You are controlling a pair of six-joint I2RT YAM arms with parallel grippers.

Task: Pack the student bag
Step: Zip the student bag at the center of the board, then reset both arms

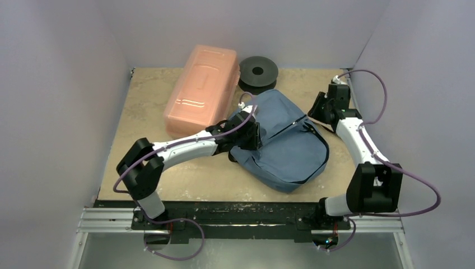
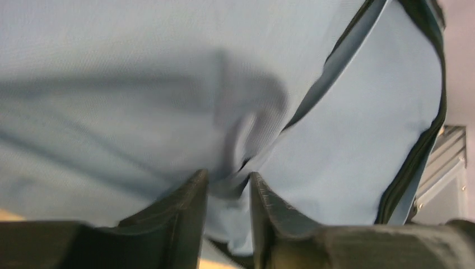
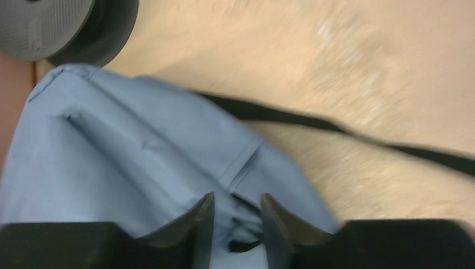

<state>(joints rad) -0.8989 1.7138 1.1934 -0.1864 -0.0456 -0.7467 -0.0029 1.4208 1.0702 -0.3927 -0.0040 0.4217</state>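
Now: L gripper (image 2: 228, 185) narrow, opening at fold of bag (image 1: 285, 145). R gripper (image 3: 237, 207) narrow at bag edge, can't tell if gripping. Box (image 1: 201, 89), spool (image 1: 258, 72) just behind.

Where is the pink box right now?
In the top view, the pink box lies back left on the table, beside the black spool and just behind the blue student bag.

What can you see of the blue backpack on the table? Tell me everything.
The student bag is soft blue-grey cloth with dark zipper trim and a black strap trailing on the table. It lies slumped and creased mid-table, beside the pink box and black spool. A fold lies at the opening fingers of the left gripper; the right gripper sits at its right edge, grip unclear.
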